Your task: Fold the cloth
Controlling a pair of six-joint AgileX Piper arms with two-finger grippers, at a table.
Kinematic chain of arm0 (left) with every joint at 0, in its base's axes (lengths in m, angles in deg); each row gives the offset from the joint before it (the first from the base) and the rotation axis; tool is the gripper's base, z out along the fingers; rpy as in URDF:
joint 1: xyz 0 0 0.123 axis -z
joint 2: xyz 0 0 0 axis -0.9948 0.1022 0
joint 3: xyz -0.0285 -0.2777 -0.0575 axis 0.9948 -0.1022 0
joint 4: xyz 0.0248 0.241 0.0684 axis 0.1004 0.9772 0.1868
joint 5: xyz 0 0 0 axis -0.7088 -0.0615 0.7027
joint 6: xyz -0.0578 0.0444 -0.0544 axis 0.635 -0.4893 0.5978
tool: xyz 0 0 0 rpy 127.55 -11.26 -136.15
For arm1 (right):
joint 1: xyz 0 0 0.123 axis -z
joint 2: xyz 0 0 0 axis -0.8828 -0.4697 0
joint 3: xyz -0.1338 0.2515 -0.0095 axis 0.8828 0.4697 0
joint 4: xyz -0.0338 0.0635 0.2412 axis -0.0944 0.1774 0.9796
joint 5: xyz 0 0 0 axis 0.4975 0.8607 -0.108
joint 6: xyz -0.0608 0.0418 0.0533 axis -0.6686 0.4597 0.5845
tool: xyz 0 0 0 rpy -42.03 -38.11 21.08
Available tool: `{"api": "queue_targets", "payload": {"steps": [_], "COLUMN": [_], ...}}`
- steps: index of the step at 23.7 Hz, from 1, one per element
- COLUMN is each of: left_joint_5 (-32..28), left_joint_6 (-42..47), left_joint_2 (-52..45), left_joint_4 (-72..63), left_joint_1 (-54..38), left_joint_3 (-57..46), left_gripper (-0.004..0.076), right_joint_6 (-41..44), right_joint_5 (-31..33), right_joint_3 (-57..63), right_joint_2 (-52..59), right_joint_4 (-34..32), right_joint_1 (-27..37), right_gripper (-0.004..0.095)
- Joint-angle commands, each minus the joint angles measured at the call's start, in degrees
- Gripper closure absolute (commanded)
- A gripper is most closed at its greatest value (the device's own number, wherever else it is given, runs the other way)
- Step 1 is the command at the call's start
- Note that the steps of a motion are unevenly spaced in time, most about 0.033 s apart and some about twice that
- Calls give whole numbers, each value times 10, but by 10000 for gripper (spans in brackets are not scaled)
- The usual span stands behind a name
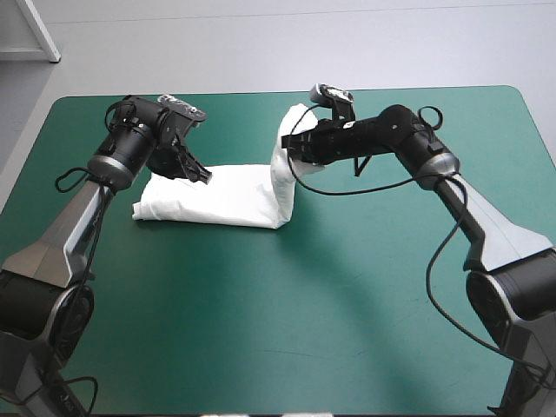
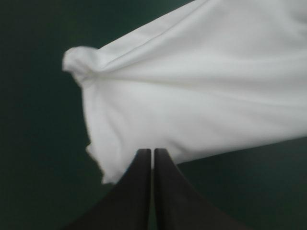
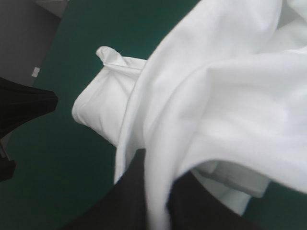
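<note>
The T-shirt lies as a long bundle left of the counter's middle. The right gripper, pinched on its right end, holds that end raised. The left gripper, fingers together, hovers over the left part. The raised end should probably travel leftward, low and even.

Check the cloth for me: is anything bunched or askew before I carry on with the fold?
One thing stands out. On the end of the T-shirt that lies on the table, a corner is bunched into a twisted nub rather than flat. The right gripper holds the other end raised and creased. The left gripper is shut above the cloth.
</note>
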Motion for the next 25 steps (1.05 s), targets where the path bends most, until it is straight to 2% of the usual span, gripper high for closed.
{"api": "queue_targets", "payload": {"steps": [1,8,11,14,17,18,20,22,25], "left_joint_5": [6,45,45,45,45,45,45,45,45], "left_joint_6": [27,30,32,38,44,44,44,44,44], "left_joint_2": [-69,-162,-184,-205,-212,-215,-216,-217,-217], "left_joint_4": [60,81,94,124,128,128,127,128,128], "left_joint_1": [-1,-1,-1,-1,-1,-1,-1,-1,-1], "left_joint_3": [11,4,4,4,4,4,4,4,4], "left_gripper": [705,705,705,705,705,705,705,705,705], "right_joint_6": [27,65,65,25,3,-1,-5,-5,3], "right_joint_5": [16,44,48,50,46,44,40,37,44], "right_joint_3": [-124,-392,-451,-491,-504,-504,-504,-511,-546], "right_joint_2": [-30,-209,-255,-303,-321,-322,-322,-322,-321], "right_joint_4": [11,7,26,96,139,143,131,128,124], "right_joint_1": [-39,-136,-153,-168,-174,-174,-176,-173,-160], "right_gripper": [921,921,917,759,448,307,184,168,245]}}
